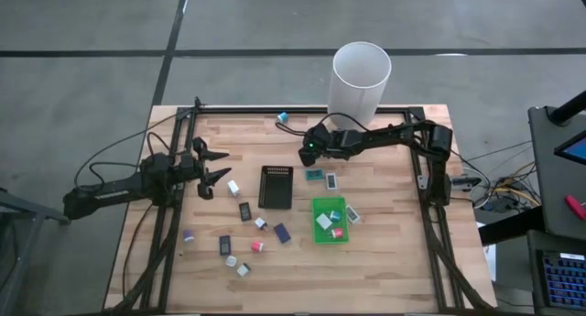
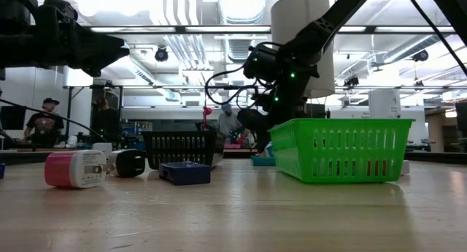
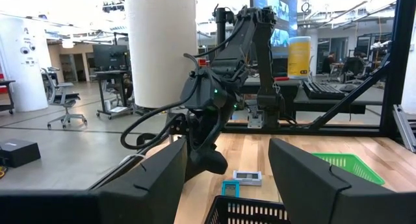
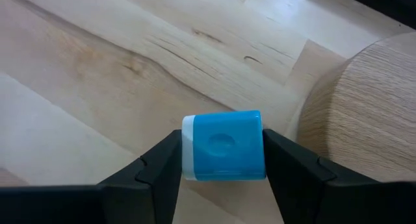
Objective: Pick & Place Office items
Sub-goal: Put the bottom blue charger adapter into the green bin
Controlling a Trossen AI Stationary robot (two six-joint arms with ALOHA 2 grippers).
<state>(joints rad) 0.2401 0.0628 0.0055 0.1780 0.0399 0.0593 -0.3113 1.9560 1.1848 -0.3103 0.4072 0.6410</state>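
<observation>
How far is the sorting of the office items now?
Done: a few small items lie in the green tray. In hand: the right gripper is closed on a blue block above the table. Left: many pieces lie loose on the table; the left gripper hangs open, empty.

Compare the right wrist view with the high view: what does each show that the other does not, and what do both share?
Only the right wrist view shows the blue block clamped between the right gripper's fingers. Only the high view shows the green tray, black tray, white tube, scattered pieces and the left gripper, open over the table's left side. Both show the wooden table.
</observation>
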